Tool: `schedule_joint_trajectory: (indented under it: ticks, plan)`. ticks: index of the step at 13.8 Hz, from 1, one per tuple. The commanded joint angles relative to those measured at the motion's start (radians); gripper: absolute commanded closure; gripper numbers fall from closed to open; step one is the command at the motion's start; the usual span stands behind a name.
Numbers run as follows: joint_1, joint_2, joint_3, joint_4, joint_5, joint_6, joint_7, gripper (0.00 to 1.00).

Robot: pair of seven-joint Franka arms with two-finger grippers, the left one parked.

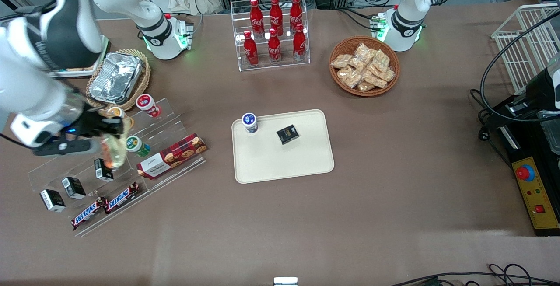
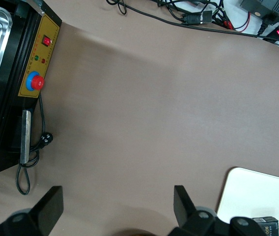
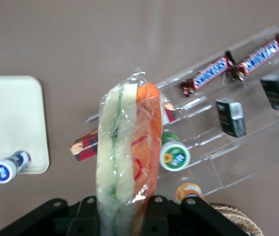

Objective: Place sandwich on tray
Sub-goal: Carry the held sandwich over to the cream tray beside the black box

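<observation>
My right gripper [image 1: 109, 139] is shut on the wrapped sandwich [image 1: 114, 149] and holds it hanging above the clear stepped shelf [image 1: 118, 163] at the working arm's end of the table. In the right wrist view the sandwich [image 3: 128, 152] shows pale bread with green and orange filling, pinched between the black fingers [image 3: 161, 211]. The cream-beige tray [image 1: 284, 159] lies flat mid-table, also seen in the right wrist view [image 3: 12, 118]. A blue-lidded cup [image 1: 250, 122] and a small black box [image 1: 287, 134] sit on it.
The shelf holds Snickers bars [image 1: 105, 205], black boxes [image 1: 72, 186], a red biscuit box [image 1: 173, 155] and small cups [image 1: 136, 144]. A foil container [image 1: 116, 77] sits in a basket farther back. A cola rack [image 1: 273, 32] and a snack basket [image 1: 364, 65] stand farther back.
</observation>
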Motion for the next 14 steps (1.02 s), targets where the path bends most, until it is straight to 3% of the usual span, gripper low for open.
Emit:
schedule_joint_trajectory:
  ticks: [1, 7, 9, 12, 14]
  plan:
    - [0.131, 0.044, -0.011, 0.05, -0.082, -0.028, -0.01, 1.0]
    - [0.303, 0.12, -0.01, 0.065, -0.076, 0.049, -0.018, 1.0]
    - [0.333, 0.128, -0.01, 0.065, -0.064, 0.098, -0.117, 1.0]
    - [0.339, 0.151, -0.01, 0.064, 0.052, 0.136, -0.31, 1.0]
    - [0.351, 0.165, 0.004, 0.064, 0.057, 0.162, -0.411, 1.0]
